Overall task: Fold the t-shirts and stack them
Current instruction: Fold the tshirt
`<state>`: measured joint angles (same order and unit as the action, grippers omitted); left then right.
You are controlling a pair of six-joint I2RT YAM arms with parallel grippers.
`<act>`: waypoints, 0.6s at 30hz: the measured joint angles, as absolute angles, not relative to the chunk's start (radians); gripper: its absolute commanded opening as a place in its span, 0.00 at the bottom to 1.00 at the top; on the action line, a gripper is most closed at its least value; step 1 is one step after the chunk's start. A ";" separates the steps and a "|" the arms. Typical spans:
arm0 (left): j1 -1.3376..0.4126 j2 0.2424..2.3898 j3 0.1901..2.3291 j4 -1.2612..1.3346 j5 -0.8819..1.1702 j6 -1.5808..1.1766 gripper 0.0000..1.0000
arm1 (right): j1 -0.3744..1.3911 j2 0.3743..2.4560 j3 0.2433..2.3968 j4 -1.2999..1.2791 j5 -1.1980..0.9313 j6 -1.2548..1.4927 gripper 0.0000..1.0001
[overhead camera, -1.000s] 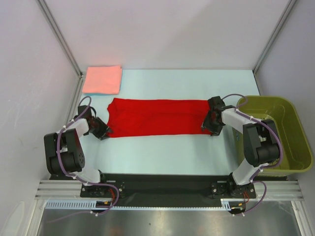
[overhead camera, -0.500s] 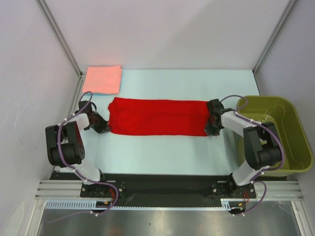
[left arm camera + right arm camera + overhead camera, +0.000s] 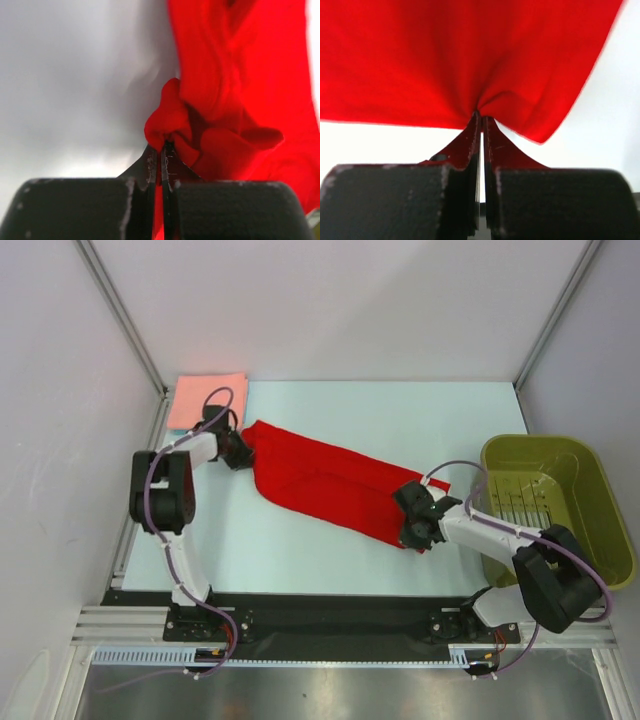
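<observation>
1. Red t-shirt (image 3: 330, 482): folded into a long strip; runs slantwise across the table (image 3: 300, 560), its far-left end just beside the salmon-pink t-shirt (image 3: 205, 400), its near-right end close to the basket (image 3: 600, 575).
2. Left gripper (image 3: 162, 150): jaws pressed together on a bunched knob of red cloth at the strip's far-left end; hazard: the pinch may catch only some of the folded layers, so the others could sag free and undo the fold.
3. Right gripper (image 3: 481, 120): jaws clamped on a small gather at the opposite edge; cloth fans out from one point; hazard: so thin a bite could slip under any sharp pull.
4. Tension: both ends held, the strip between them; hazard: arms moving unevenly would twist or stretch it, or tug it from the weaker grip; whether the middle rests on the table is unclear from above, and a dragging middle would wrinkle.
5. Salmon-pink t-shirt: folded square in the far-left corner; hazard: the left gripper works right beside it and could nudge or rumple it.
6. Basket: olive-green, at the right; hazard: the right arm's elbow passes near its wall and might knock it.
</observation>
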<state>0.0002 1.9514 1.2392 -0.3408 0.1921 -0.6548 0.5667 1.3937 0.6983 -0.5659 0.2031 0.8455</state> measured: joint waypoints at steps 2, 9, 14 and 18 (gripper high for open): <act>-0.041 2.022 1.341 -0.347 0.176 -0.655 0.00 | 0.630 1.367 0.674 -0.565 0.206 0.889 0.00; -0.151 2.222 1.645 -0.390 0.151 -0.673 0.00 | 0.824 1.329 0.638 -0.550 0.185 1.015 0.01; -0.196 2.379 1.882 -0.420 0.188 -0.731 0.00 | 0.941 1.335 0.639 -0.536 0.170 1.069 0.02; -0.216 2.499 2.066 -0.434 0.230 -0.781 0.00 | 0.983 1.354 0.641 -0.494 0.145 1.090 0.02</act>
<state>-0.2161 2.4989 2.0659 -0.4335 0.2302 -0.7807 0.9829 1.3544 0.6407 -0.4942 0.1448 1.0897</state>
